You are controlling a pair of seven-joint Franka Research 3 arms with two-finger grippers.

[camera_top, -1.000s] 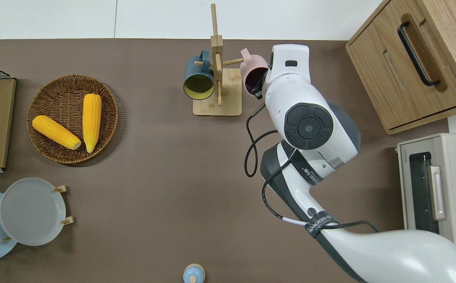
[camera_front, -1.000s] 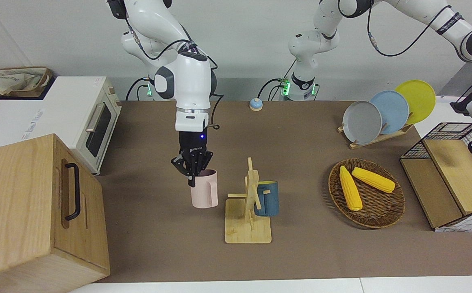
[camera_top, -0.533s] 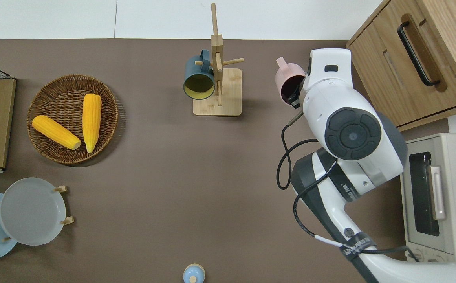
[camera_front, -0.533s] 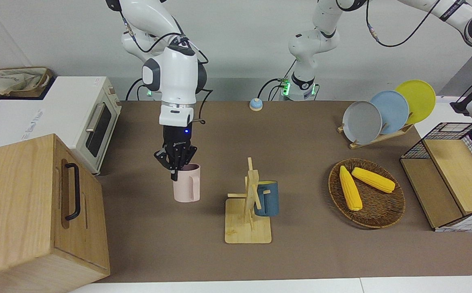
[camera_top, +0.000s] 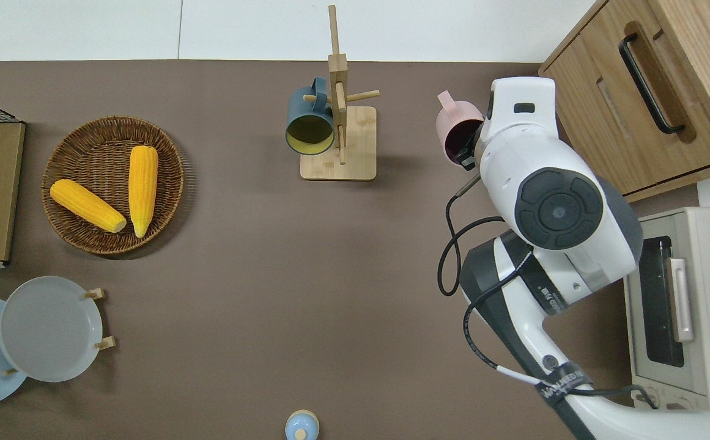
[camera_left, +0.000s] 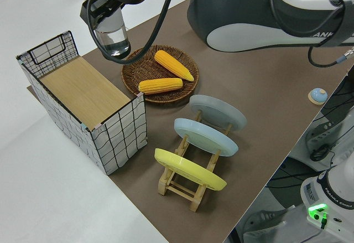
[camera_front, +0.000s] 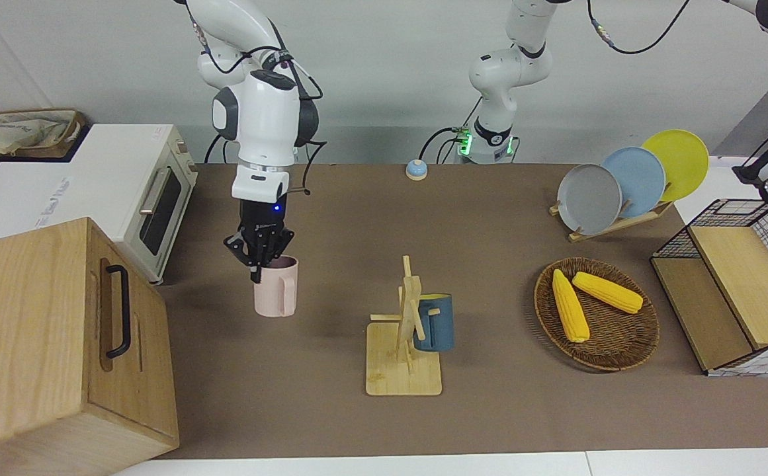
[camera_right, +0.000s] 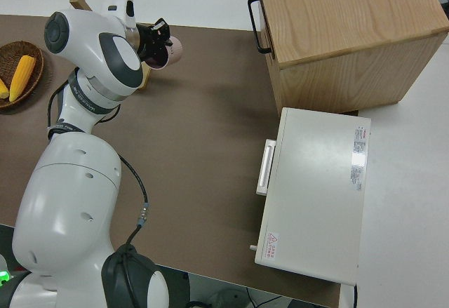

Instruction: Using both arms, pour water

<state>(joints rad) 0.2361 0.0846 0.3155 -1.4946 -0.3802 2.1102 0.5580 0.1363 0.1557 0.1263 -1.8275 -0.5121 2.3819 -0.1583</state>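
My right gripper (camera_front: 259, 262) is shut on the rim of a pink mug (camera_front: 276, 289), which it holds tilted, its mouth toward the robots. The overhead view shows the gripper (camera_top: 468, 153) and pink mug (camera_top: 454, 120) over the table between the wooden mug rack (camera_top: 339, 146) and the wooden cabinet (camera_top: 636, 104). A dark blue mug (camera_front: 434, 324) hangs on the rack. My left gripper (camera_left: 108, 11) is shut on a clear glass (camera_left: 113, 39), held in the air by the wire basket (camera_left: 83, 96). I cannot tell whether the glass holds water.
A wicker basket (camera_front: 622, 357) holds two corn cobs. Three plates stand in a rack (camera_front: 612, 225) toward the left arm's end. A toaster oven (camera_front: 159, 198) stands toward the right arm's end, nearer to the robots than the cabinet. A small blue bell (camera_front: 416, 170) sits near the robots.
My right gripper has carried the pink mug away from the mug rack toward the wooden cabinet. The left arm's glass has shifted slightly upward in the front view.
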